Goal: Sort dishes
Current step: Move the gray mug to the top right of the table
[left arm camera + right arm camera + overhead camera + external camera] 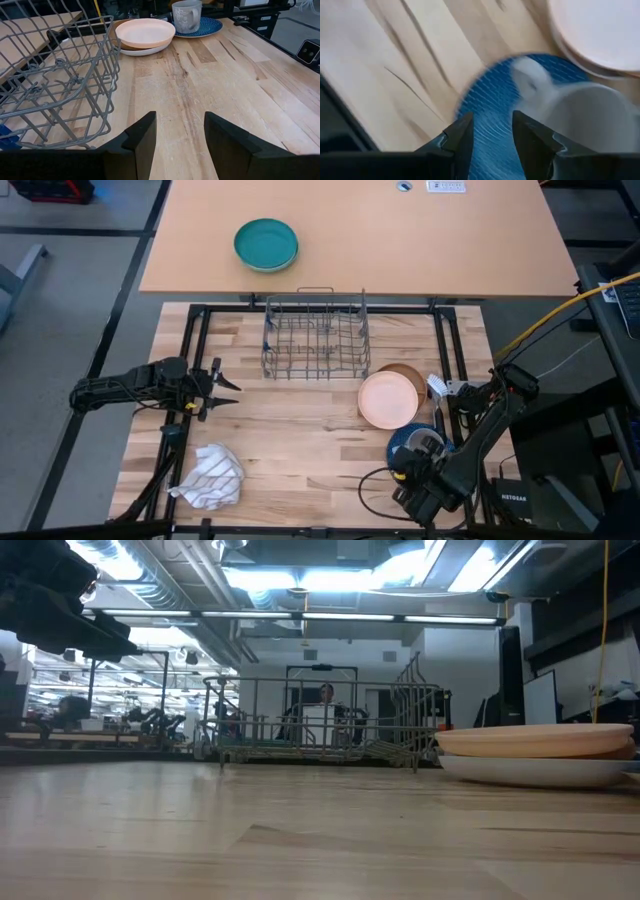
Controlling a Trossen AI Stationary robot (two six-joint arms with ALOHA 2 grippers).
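Note:
A peach-pink bowl (388,400) lies on a white plate (145,50) at the table's right, seen stacked in the low view (540,740). A small grey mug (186,15) stands on a blue plate (410,445) nearer the front edge. My right gripper (492,135) is open and empty. It hovers over the blue plate (490,95), with the mug (590,117) just beside its fingers. My left gripper (225,385) is open and empty at the table's left, above the wood (180,135), and points toward the dishes.
A grey wire dish rack (315,335) stands at the table's far middle, close beside my left gripper's path (55,75). A white striped cloth (210,477) lies crumpled at the near left. A teal-green bowl (266,244) sits on the farther tan table. A black frame edges the table.

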